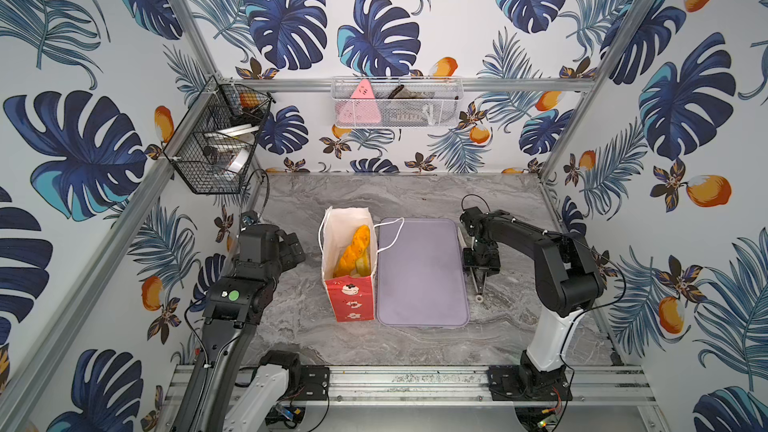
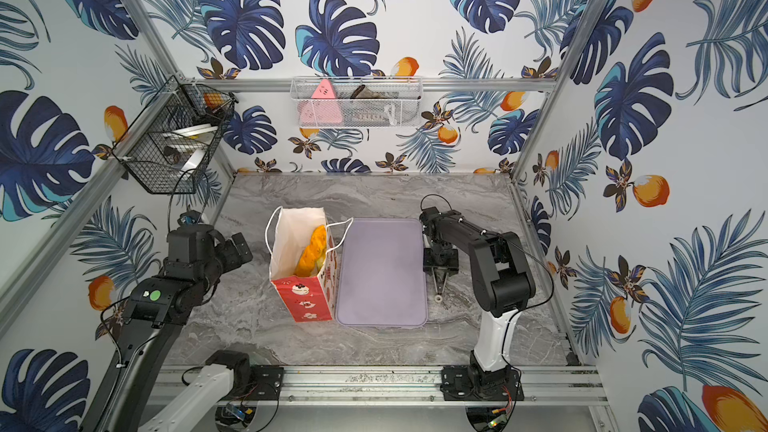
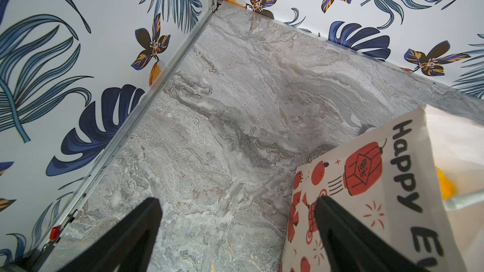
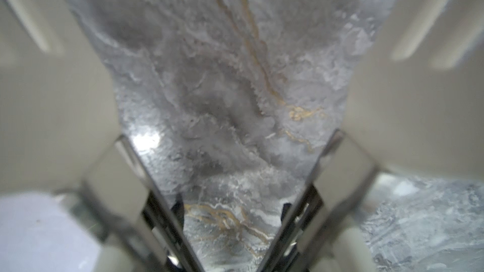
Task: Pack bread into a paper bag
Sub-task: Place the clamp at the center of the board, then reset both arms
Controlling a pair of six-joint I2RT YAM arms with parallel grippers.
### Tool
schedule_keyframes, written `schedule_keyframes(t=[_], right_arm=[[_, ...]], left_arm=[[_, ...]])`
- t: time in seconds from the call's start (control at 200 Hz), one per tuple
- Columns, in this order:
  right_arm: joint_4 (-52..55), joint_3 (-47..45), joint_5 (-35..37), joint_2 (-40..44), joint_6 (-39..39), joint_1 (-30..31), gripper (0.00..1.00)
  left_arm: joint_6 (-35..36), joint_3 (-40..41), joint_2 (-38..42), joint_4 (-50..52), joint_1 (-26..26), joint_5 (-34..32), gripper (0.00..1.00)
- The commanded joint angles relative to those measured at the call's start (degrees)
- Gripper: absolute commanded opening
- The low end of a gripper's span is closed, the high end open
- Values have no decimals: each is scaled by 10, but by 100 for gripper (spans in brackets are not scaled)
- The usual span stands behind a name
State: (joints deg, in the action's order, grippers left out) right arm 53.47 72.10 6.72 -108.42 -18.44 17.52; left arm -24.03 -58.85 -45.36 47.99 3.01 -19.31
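The paper bag [image 1: 351, 301] [image 2: 305, 301] stands upright and open, left of centre on the marble. Inside it leans the long orange-golden twisted loaf [image 1: 355, 249] [image 2: 312, 249], with a pale yellow piece [image 1: 362, 266] beside it; any other bread is hidden. My left gripper [image 1: 296, 252] [image 3: 235, 205] hangs open just left of the bag [image 3: 366, 179], one finger in front of its printed side. Right of the tray, my right gripper [image 1: 480, 274] [image 4: 231, 208] points down at the table and straddles metal tongs [image 1: 478, 286] [image 4: 136, 168]. The tongs' arms are spread wide, with nothing between the cream heads.
A flat lilac tray [image 1: 419, 272] [image 2: 382, 272] lies bare beside the bag. A white mesh basket [image 1: 415, 118] on the back wall holds a pink triangle [image 1: 361, 108]. A black wire basket [image 1: 216, 139] hangs on the left wall.
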Motion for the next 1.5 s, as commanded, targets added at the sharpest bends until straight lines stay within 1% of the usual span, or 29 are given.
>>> schedule_keyframes(t=[0.0,0.105,0.11,0.125,0.145,0.29,0.395,0.49,0.615,0.715,0.755,0.816,0.866,0.931,1.036,1.116,1.241,1.416,1.491], right_arm=[[33,24,-11,2,10,0,72],[59,45,2,-5,6,0,75],[60,45,3,-6,5,0,75],[64,47,6,-6,3,-1,82],[68,50,8,-6,2,0,84],[77,53,5,-24,2,-1,87],[71,40,18,-32,-8,-1,88],[44,18,12,9,-17,0,88],[36,15,20,88,-30,1,88],[8,15,34,176,-38,1,95],[-24,4,46,221,-36,0,100],[-91,-28,66,289,-27,1,100],[-164,-65,85,342,0,1,100],[-290,-150,105,410,43,1,100],[-431,-250,136,485,102,1,100],[-502,-307,147,506,124,1,100],[-589,-380,163,509,145,1,100],[-786,-503,163,503,184,0,100],[-884,-556,148,483,211,-1,100]], left_arm=[[2,-5,1,-12,-1,4,99],[0,-7,3,-10,-1,4,99],[0,-7,3,-9,-1,4,99],[0,-7,4,-8,-1,3,99],[1,-8,5,-8,-1,3,99],[1,-9,11,-2,-1,1,99],[1,-10,14,1,-1,1,99],[2,-11,15,4,-1,-1,99],[2,-12,13,4,-1,0,99],[1,-13,12,0,-1,2,99],[0,-14,9,0,-1,1,99],[0,-13,6,-1,-1,1,99],[1,-14,3,-2,-1,2,99],[3,-12,2,-9,-1,7,99],[8,-6,5,-24,-1,15,99],[11,2,13,-35,-1,20,99],[14,16,27,-52,-1,25,99],[20,22,29,-52,-1,24,99],[21,24,30,-53,-1,25,99]])
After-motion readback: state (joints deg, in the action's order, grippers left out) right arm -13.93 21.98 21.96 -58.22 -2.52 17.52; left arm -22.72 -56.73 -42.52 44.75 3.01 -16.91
